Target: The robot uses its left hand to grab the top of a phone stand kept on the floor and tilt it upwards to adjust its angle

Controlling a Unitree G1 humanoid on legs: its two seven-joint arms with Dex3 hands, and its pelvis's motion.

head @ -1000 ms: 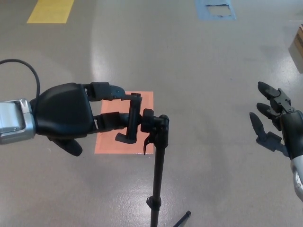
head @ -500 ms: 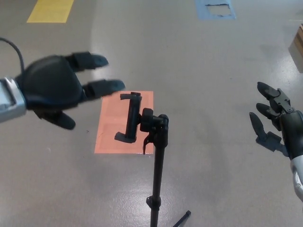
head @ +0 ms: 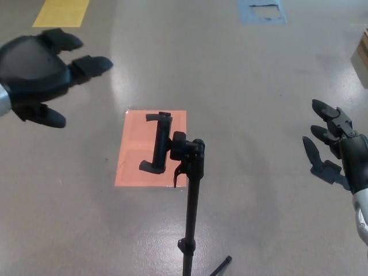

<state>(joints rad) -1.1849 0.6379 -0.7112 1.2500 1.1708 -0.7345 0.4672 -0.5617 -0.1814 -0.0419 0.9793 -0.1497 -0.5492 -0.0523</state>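
A black phone stand (head: 191,195) rises from the bottom of the head view on a thin pole. Its empty clamp holder (head: 158,142) stands nearly upright over an orange floor patch (head: 150,148). My left hand (head: 40,72) is open at the upper left, well away from the holder, fingers spread and holding nothing. My right hand (head: 333,150) hangs open at the right edge, far from the stand.
Grey floor all round. A yellow marking (head: 62,12) lies at the top left and a blue marking (head: 262,11) at the top centre-right. A wooden corner (head: 362,53) shows at the right edge. A tripod leg (head: 221,267) sticks out near the bottom.
My left hand let go of the holder's top and has pulled back up and to the left, fingers open. The stand stays upright. The right hand has not moved.
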